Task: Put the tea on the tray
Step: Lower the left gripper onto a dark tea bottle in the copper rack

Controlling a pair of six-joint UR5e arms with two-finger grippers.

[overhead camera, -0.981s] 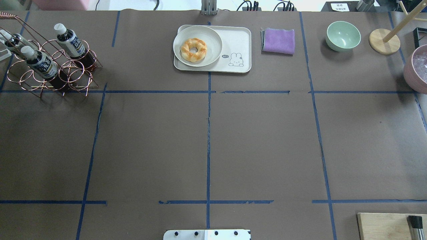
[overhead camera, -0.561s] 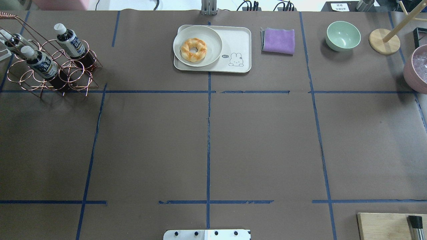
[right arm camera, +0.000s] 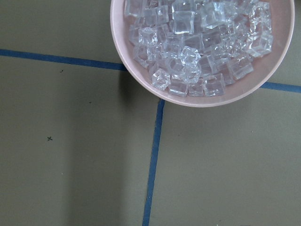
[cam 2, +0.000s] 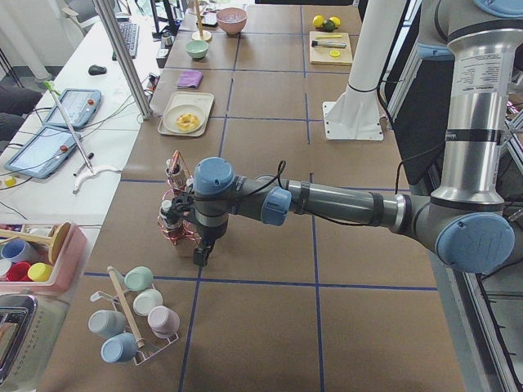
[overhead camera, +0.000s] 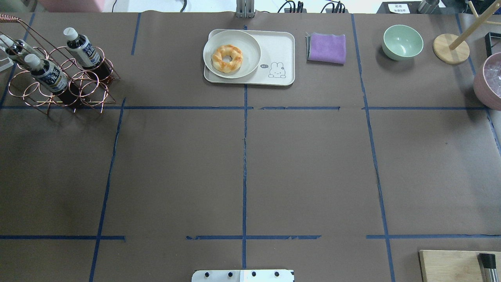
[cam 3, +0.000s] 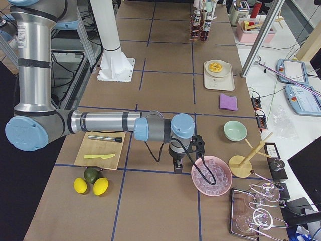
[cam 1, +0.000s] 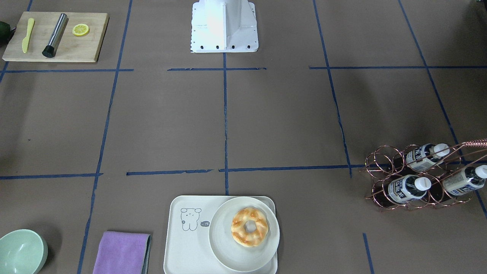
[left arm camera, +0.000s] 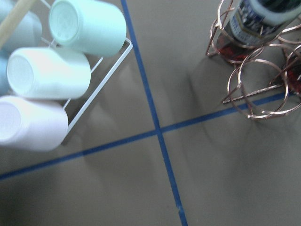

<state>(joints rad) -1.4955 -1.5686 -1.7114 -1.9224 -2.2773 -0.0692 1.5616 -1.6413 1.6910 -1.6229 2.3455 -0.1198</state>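
Observation:
Three tea bottles lean in a copper wire rack [overhead camera: 62,84] at the table's far left: one at the right [overhead camera: 80,47], one in front [overhead camera: 47,72], one behind [overhead camera: 11,47]. They also show in the front-facing view [cam 1: 407,188]. The cream tray [overhead camera: 280,47] with the grey drawing lies at the far middle; its right part is bare. My left gripper [cam 2: 200,255] hangs high beside the rack, off the overhead view. My right gripper [cam 3: 176,165] hangs next to the pink ice bowl [cam 3: 210,175]. I cannot tell whether either is open or shut.
A round plate [overhead camera: 250,43] with a donut [overhead camera: 227,58] fills the tray's left part. A purple cloth [overhead camera: 327,47], green bowl [overhead camera: 402,41] and wooden stand [overhead camera: 450,49] lie to the right. A cutting board [cam 1: 55,36] and a mug rack [left arm camera: 61,70] sit near the edges.

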